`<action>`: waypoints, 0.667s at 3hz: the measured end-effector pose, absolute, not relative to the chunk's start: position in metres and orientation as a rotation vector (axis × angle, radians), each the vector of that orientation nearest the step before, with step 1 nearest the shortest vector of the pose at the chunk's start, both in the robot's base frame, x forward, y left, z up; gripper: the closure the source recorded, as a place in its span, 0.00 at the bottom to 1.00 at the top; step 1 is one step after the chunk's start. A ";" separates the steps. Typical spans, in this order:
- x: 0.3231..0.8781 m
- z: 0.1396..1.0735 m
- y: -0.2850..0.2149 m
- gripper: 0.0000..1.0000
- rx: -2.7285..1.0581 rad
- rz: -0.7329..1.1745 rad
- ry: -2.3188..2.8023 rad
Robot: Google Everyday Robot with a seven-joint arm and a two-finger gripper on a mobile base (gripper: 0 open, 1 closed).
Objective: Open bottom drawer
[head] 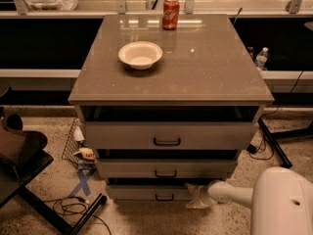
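The gripper (pixel 194 198), partly open, whether closing or not impossible to tell, sits low at the right end of the bottom drawer (pixel 142 193), whose level handle (pixel 165 197) lies near, leftward along the front.

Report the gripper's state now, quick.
Gripper: low at the front of the bottom drawer, just right of its black handle; it is partly open, with nothing visibly held; whether it is closing cannot be told.
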State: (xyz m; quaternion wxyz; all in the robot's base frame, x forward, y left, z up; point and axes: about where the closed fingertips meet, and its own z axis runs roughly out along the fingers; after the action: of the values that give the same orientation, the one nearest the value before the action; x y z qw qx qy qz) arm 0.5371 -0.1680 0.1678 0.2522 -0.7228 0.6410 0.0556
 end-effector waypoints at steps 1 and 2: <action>0.536 0.168 -0.167 0.77 -1.966 0.154 1.743; 0.536 0.175 -0.167 0.99 -1.966 0.154 1.743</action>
State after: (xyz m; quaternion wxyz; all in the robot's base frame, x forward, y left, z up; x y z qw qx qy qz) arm 0.5364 -0.1670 0.1748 0.2520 -0.7230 0.6408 0.0566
